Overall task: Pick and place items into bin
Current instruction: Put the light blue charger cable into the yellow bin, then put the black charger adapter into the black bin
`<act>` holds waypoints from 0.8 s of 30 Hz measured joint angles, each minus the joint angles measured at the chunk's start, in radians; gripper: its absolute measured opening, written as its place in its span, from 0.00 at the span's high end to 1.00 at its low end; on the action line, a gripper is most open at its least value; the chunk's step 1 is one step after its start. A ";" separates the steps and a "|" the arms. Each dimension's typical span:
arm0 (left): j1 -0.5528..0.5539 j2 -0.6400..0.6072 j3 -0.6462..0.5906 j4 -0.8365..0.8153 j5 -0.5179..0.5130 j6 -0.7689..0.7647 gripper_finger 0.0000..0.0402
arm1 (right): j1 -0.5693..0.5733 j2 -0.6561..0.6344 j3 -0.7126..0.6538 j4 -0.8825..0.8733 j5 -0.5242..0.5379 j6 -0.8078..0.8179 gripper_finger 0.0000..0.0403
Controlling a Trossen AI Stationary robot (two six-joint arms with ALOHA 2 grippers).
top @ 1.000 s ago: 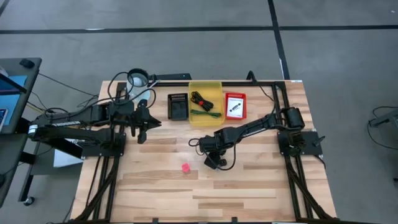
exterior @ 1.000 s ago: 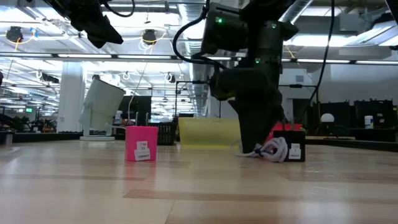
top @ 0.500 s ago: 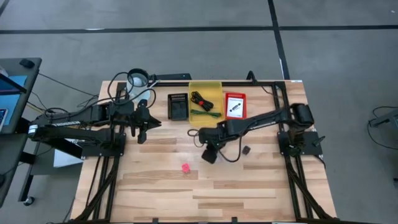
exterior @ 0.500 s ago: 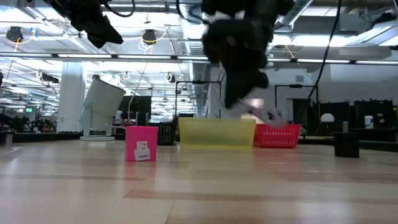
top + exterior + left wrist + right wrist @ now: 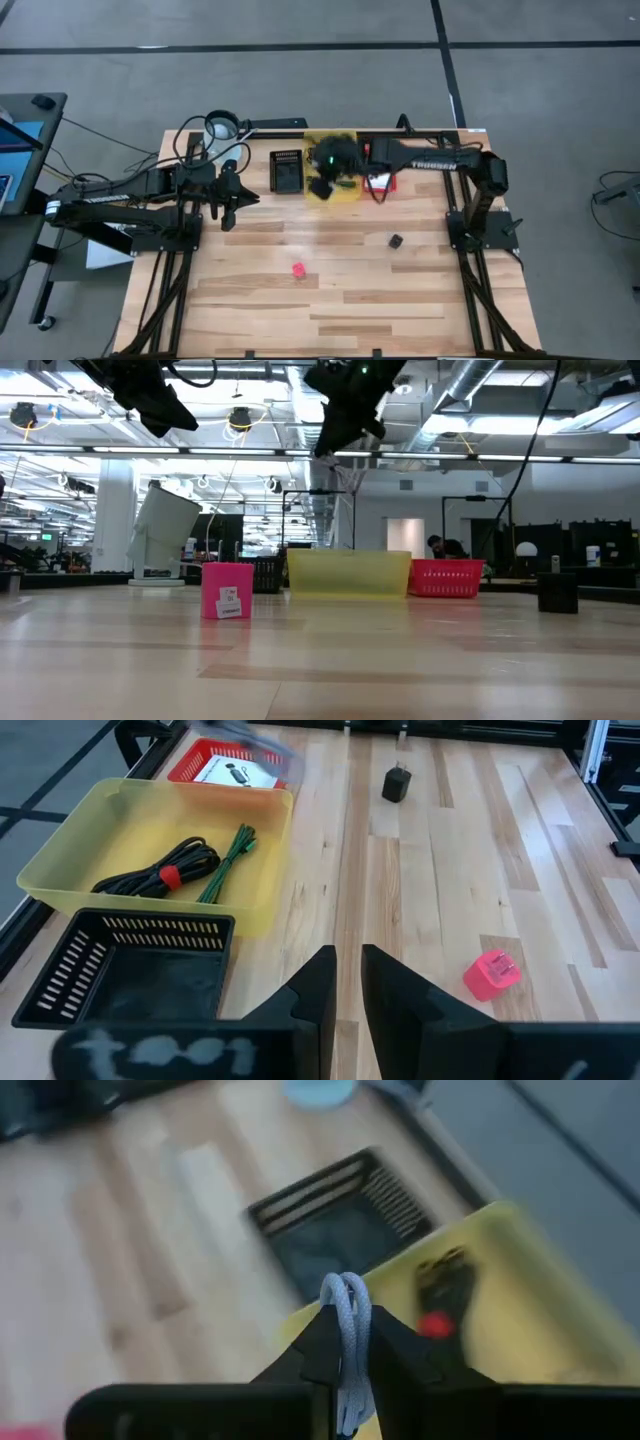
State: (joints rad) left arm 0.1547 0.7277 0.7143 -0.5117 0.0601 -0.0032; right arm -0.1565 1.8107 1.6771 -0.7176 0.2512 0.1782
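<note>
Cable (image 5: 160, 872) and green stick (image 5: 228, 858) lie in the yellow bin (image 5: 70, 828). Right gripper (image 5: 345, 1342) hangs over its edge, pinching a white cord (image 5: 347, 1330). Pink cube (image 5: 298, 269) and black plug (image 5: 396, 241) remain on the table (image 5: 400, 300). Left gripper (image 5: 343, 982) waits, fingers nearly together.

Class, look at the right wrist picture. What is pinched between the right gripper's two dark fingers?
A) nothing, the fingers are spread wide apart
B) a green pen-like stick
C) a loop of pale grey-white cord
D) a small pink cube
C: in the right wrist view the right gripper is closed on a loop of pale grey-white cord, above the edge of the yellow plastic bin; the small pink cube lies on the wooden table.
</note>
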 joint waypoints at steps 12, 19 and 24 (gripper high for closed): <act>0.000 0.000 0.000 0.000 0.000 0.000 0.90 | -0.217 0.011 0.000 -0.089 -0.011 0.011 0.67; 0.000 0.000 0.000 0.000 0.000 0.000 0.90 | -0.195 0.011 -0.002 -0.186 -0.013 -0.017 0.48; 0.000 0.000 0.000 0.000 0.000 0.000 0.90 | -0.130 0.011 -0.002 -0.440 0.083 0.013 0.41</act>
State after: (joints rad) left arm 0.1548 0.7277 0.7143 -0.5117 0.0601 -0.0036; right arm -0.2869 1.8214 1.6749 -1.1577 0.3344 0.1912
